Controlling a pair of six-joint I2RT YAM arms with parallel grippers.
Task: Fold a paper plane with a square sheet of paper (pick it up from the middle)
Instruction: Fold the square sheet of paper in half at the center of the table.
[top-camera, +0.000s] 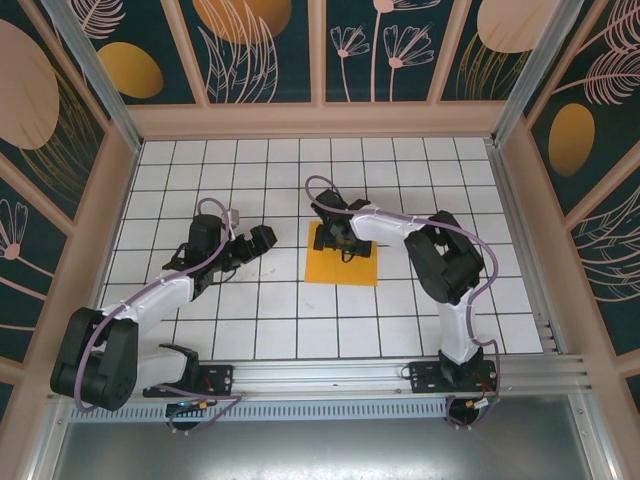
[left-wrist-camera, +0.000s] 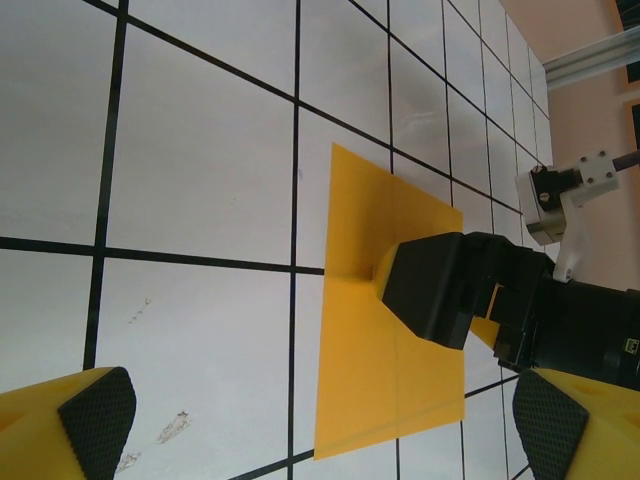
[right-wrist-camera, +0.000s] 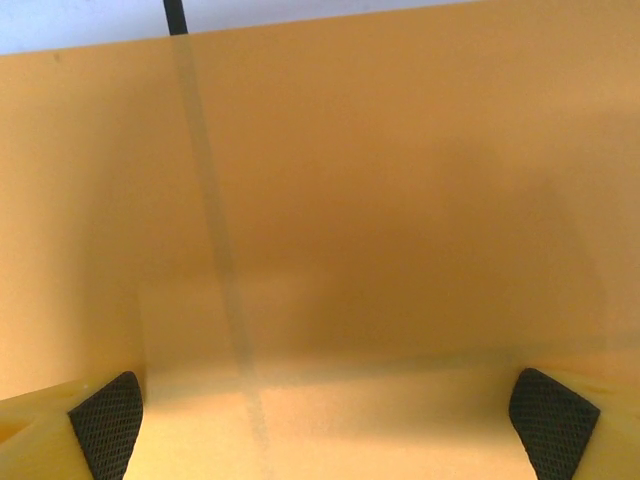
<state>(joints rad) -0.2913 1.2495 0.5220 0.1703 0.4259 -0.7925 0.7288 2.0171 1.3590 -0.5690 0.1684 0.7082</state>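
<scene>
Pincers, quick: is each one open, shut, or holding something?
Left pincer: open, empty, beside the square sheet of paper.
Right pincer: open over that paper, gripping nothing.

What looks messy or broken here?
Nothing is broken. The thin orange-yellow square sheet of paper lies flat and untorn. The only odd thing is a few small grey scuff marks on the white tiled table beside it, like dirt or scratches.

One paper sheet (top-camera: 325, 270) — two pincers (top-camera: 262, 240) (top-camera: 340, 245)
</scene>
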